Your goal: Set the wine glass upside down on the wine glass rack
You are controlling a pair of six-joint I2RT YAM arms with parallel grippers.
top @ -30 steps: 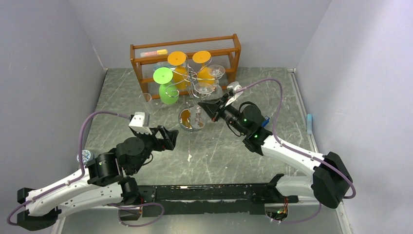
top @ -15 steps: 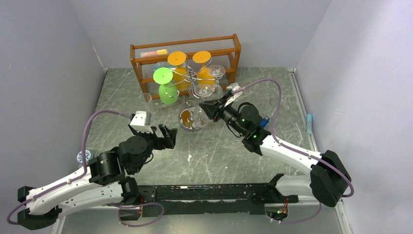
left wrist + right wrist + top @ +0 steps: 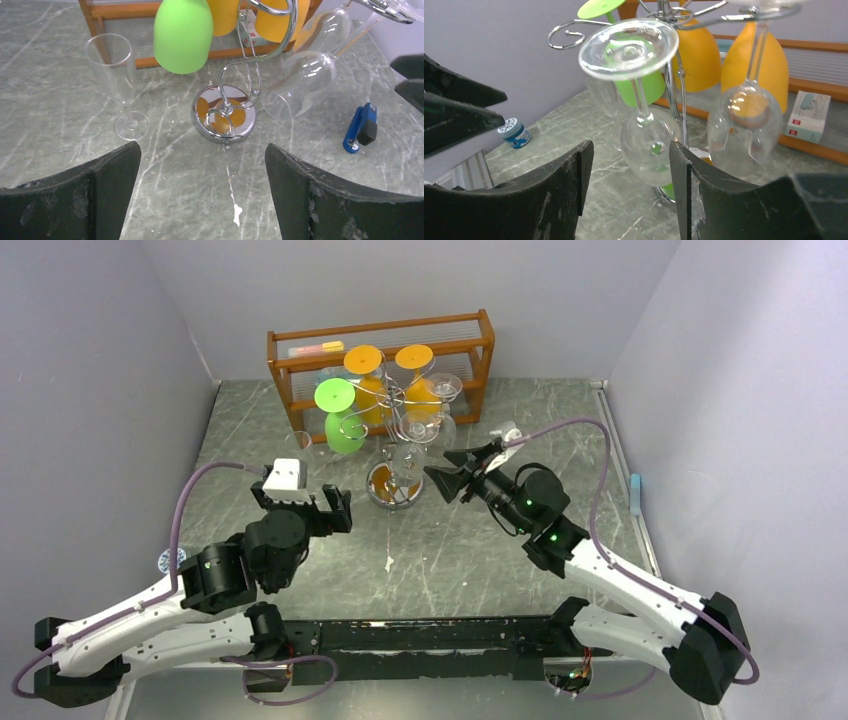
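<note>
Left wrist: the left fingers (image 3: 75, 200) are held wide apart and empty, with the rack (image 3: 225, 114) at 12 o'clock.

Right wrist: the glass (image 3: 644, 145), clear, is seen hung upside down on the rack, foot tilted, untouched between the parted right fingers (image 3: 549, 200).

Top: dislodging is risked if the bowl is clipped from 3 o'clock.

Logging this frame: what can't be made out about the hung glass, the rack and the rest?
- Right wrist: whether the nearest clear glass is seated on the wine glass rack; its foot hides the wire arm.
- Left wrist: the rack's top, cut off by the upper edge.
- Top external: hanging clear glasses merge with the wires, too small.
- Right wrist: print on the box, too small.
</note>
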